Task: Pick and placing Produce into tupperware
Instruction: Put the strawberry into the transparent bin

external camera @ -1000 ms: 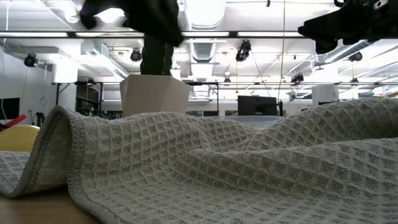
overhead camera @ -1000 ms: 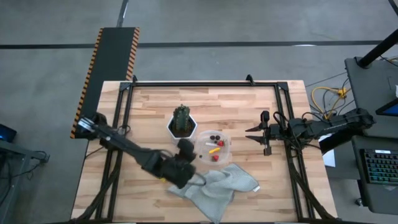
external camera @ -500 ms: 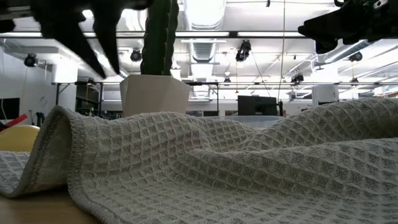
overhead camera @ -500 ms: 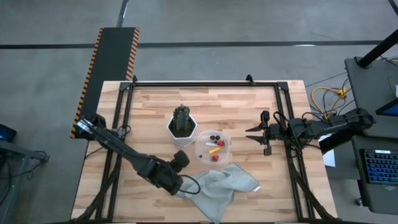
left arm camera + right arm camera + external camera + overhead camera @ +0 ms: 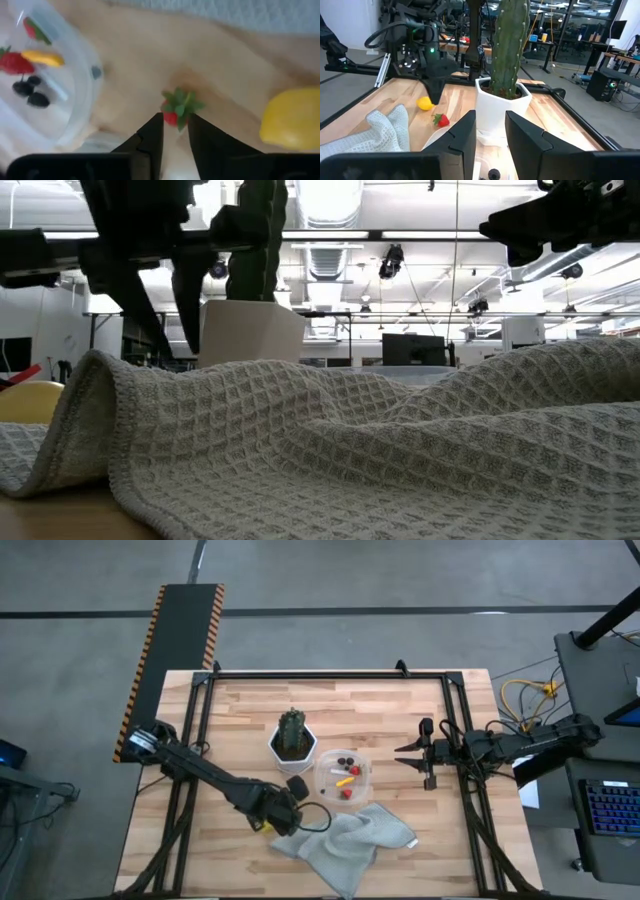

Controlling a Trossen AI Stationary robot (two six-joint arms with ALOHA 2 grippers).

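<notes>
Left wrist view: left gripper (image 5: 175, 131) hangs over the bench with fingers parted a little, holding nothing. A loose strawberry (image 5: 176, 111) lies on the wood right ahead of the fingertips, in line with the gap, leafy top toward the camera. A yellow piece (image 5: 292, 119) sits just beside it. The tupperware (image 5: 345, 777), mid-bench, already holds several fruits. Left arm is far nearer the berry; right gripper (image 5: 408, 758) waits open near the right edge.

Red strawberry (image 5: 175, 111), grey waffle-weave cloth (image 5: 345, 845)
</notes>
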